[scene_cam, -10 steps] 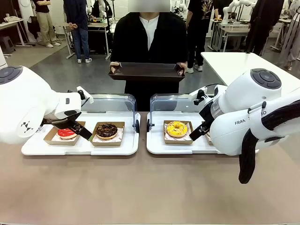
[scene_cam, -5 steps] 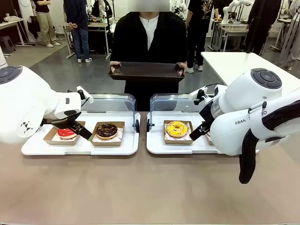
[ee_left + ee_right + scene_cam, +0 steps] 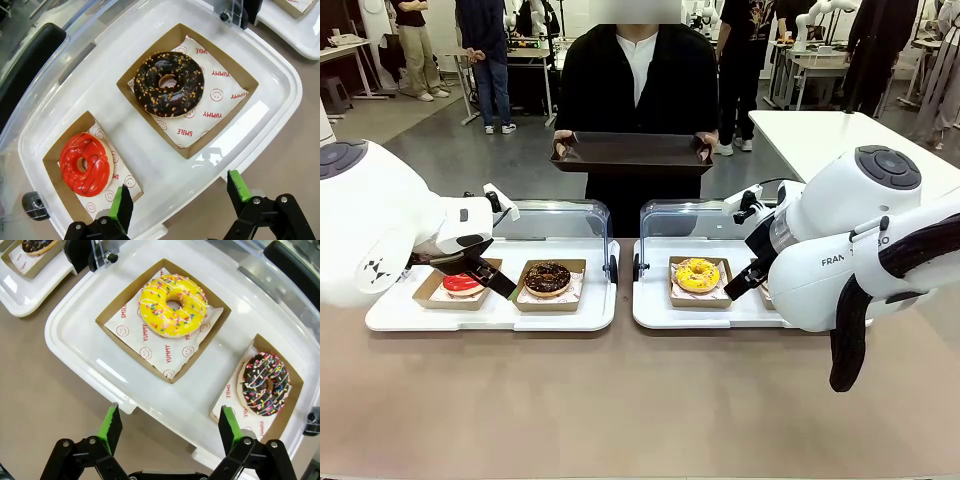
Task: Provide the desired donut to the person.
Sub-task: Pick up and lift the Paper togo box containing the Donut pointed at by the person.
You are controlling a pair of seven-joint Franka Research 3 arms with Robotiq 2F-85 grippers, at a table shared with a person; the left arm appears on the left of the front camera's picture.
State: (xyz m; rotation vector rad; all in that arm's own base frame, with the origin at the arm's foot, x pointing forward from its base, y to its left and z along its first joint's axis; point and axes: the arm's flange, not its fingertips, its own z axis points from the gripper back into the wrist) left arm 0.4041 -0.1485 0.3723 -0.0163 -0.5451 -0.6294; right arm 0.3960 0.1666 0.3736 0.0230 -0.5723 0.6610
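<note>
Well, nothing on show tells which donut the person (image 3: 638, 80) in the black top wants. Any of the four could be the one, and I judge they all handle alike: light and soft, with a sticky glaze that a pad would mar. I would take hold of the stiffer card wall of the box rather than the ring itself. At the far left, the left gripper (image 3: 180, 194) hangs with its jaws spread wide and nothing between them, by the near edge of the left white plastic tray (image 3: 125, 131). That tray carries two shallow brown card boxes (image 3: 146, 56) lined with printed paper. One holds a red-glazed donut (image 3: 85, 163), the next a chocolate donut with nut crumbs (image 3: 168, 84), and the tray's clear hinged lid (image 3: 555, 215) stands raised at the back. Just beside it, the right white tray (image 3: 75, 335) holds a yellow donut with coloured sprinkles (image 3: 173, 305) in one box and a dark chocolate sprinkled donut (image 3: 265, 382) in another farther right. The right gripper (image 3: 170, 429) hangs over that tray's near rim, its jaws gaping and empty. Across the table the person holds out a dark rectangular tray (image 3: 632, 153) in both hands.
</note>
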